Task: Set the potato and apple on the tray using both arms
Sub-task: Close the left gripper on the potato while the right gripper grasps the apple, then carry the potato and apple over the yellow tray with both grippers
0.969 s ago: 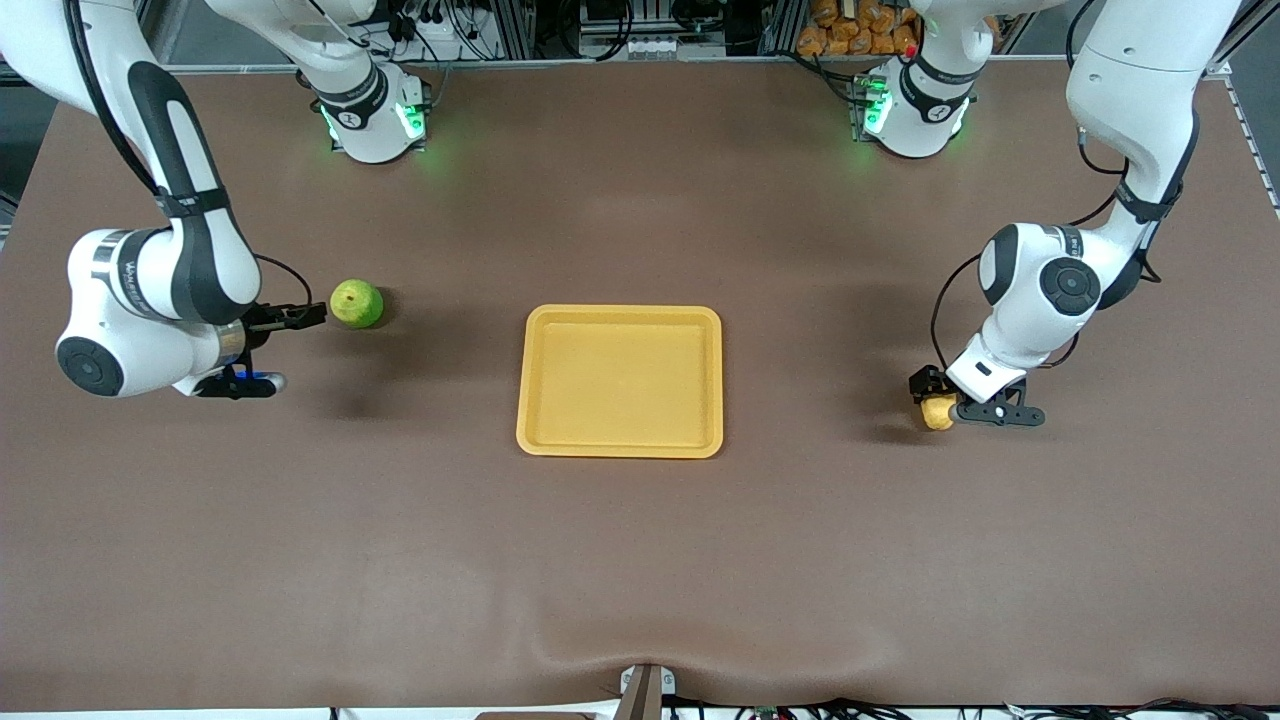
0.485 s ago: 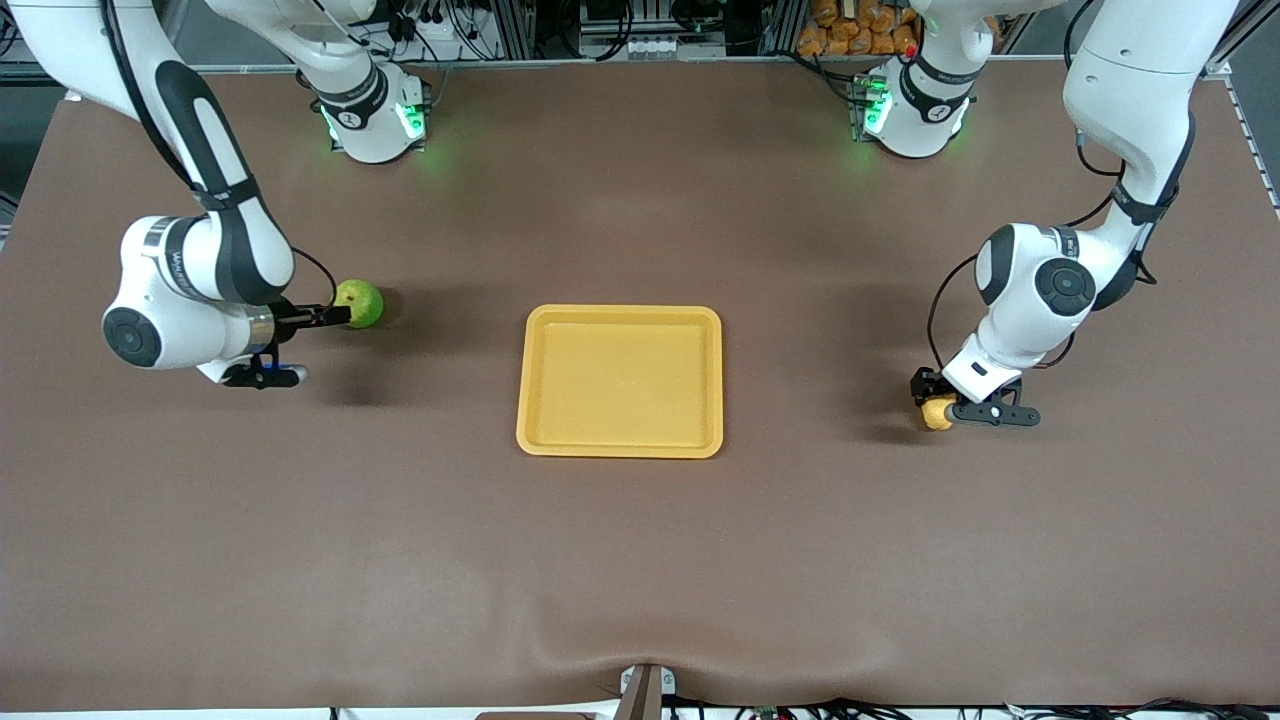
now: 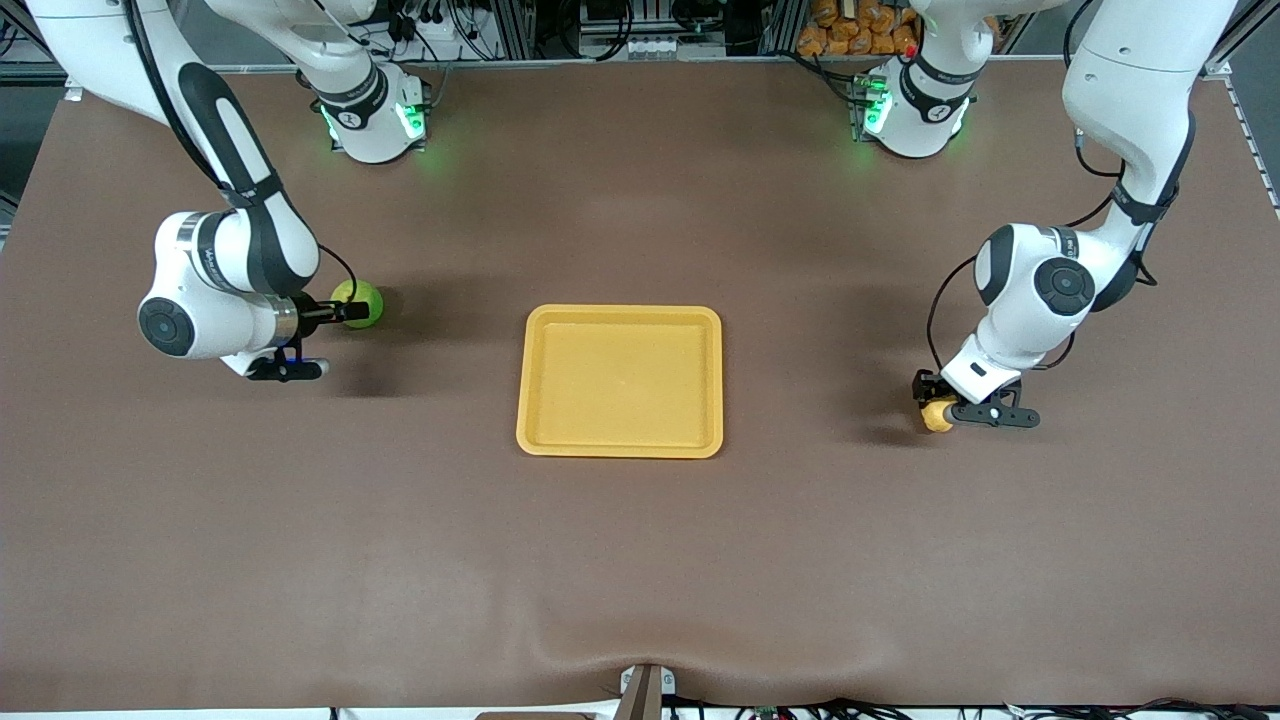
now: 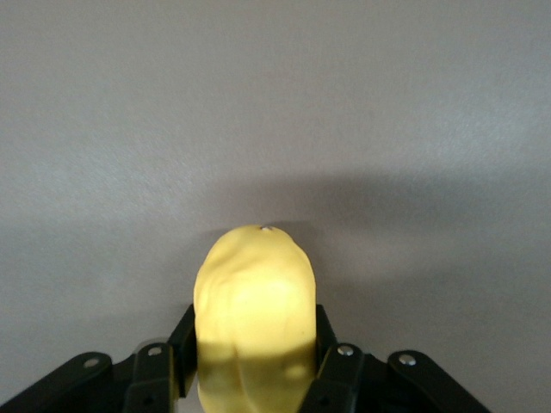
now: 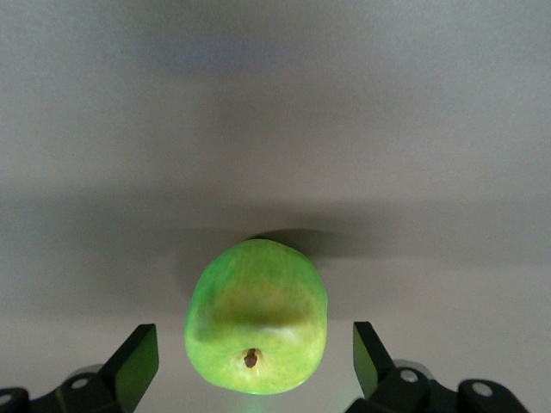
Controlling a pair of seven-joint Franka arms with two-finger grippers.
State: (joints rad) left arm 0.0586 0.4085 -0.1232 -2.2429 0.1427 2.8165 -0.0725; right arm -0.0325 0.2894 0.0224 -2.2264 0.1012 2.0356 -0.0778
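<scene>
The yellow-orange tray (image 3: 620,380) lies at the table's middle with nothing on it. The green apple (image 3: 362,300) sits on the table toward the right arm's end. My right gripper (image 3: 350,312) is open, low at the table, with one finger on each side of the apple (image 5: 256,317) and a gap on both sides; its fingertips (image 5: 138,361) do not touch the fruit. The yellow-tan potato (image 3: 937,413) is toward the left arm's end. My left gripper (image 3: 932,398) is shut on the potato (image 4: 254,310), both fingers (image 4: 331,366) pressed against its sides, low at the table.
Brown table mat all around the tray. The two arm bases with green lights (image 3: 375,120) (image 3: 905,110) stand at the table's edge farthest from the front camera. A small metal mount (image 3: 640,690) sits at the edge nearest to it.
My right arm has moved toward the apple, and its open fingers now stand on both sides of the fruit. My left gripper has stayed on the potato with hardly any shift.
</scene>
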